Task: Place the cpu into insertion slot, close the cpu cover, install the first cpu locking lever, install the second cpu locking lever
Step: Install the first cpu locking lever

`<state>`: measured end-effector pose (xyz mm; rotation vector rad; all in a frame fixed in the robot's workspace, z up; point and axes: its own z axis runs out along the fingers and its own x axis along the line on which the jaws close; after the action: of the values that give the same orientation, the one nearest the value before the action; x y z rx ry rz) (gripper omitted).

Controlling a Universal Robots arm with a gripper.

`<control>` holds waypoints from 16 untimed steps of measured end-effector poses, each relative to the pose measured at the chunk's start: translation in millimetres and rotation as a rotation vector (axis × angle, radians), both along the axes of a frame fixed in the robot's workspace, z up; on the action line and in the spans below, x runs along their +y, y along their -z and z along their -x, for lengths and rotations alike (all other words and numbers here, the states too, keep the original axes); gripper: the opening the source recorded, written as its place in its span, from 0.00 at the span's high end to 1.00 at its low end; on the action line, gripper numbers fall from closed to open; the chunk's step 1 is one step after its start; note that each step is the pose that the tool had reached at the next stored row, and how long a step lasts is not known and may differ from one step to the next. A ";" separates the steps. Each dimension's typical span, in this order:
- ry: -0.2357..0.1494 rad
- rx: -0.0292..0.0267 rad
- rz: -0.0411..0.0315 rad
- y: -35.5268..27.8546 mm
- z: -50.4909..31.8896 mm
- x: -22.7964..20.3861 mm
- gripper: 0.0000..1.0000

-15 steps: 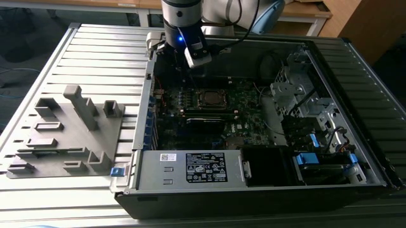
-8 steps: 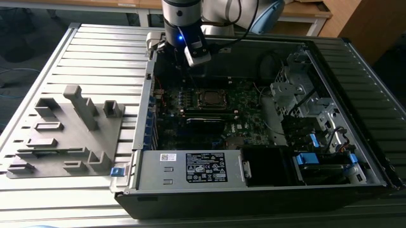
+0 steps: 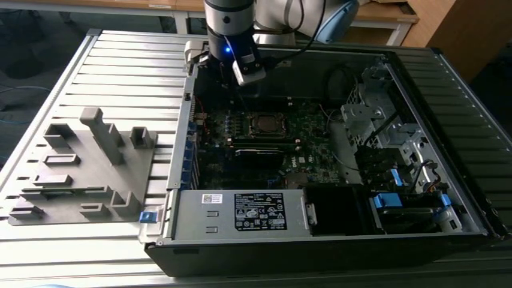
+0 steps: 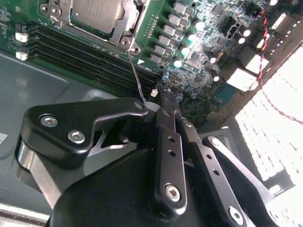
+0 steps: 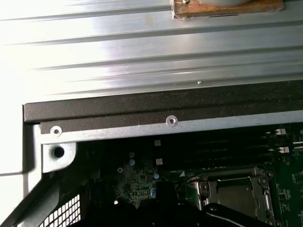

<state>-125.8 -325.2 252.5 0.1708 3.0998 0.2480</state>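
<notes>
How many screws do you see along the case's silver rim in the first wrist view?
2. One screw sits by the corner of the rim, and the other screw sits farther along it. More may lie outside the picture.

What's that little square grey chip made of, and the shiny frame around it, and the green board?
The small square grey chip looks metal-topped: dull, matte silver-grey. The thin silver frame around it looks like bare metal, maybe steel, shinier with bright glints. The flat green board looks like glossy coated circuit board, probably fibreglass, but looks alone can't prove that.
</notes>
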 end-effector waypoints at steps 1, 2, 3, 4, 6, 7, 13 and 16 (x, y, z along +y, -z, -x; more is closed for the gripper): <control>0.000 -0.0001 -0.0001 0.4 -0.3 0.3 0.89; 0.000 -0.0001 -0.0003 0.7 -1.0 0.5 0.89; 0.000 0.0000 -0.0002 0.8 -2.0 0.6 0.89; 0.000 0.0000 -0.0002 0.8 -3.6 0.7 0.89; 0.000 0.0000 -0.0002 0.8 -9.1 0.7 0.89; 0.000 0.0000 -0.0003 0.9 -12.5 0.7 0.89; 0.004 0.0000 0.0019 0.8 -29.8 0.7 0.89; 0.007 -0.0001 0.0061 0.8 -35.9 0.7 0.89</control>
<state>-89.9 -324.5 251.7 0.1818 3.0990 0.2383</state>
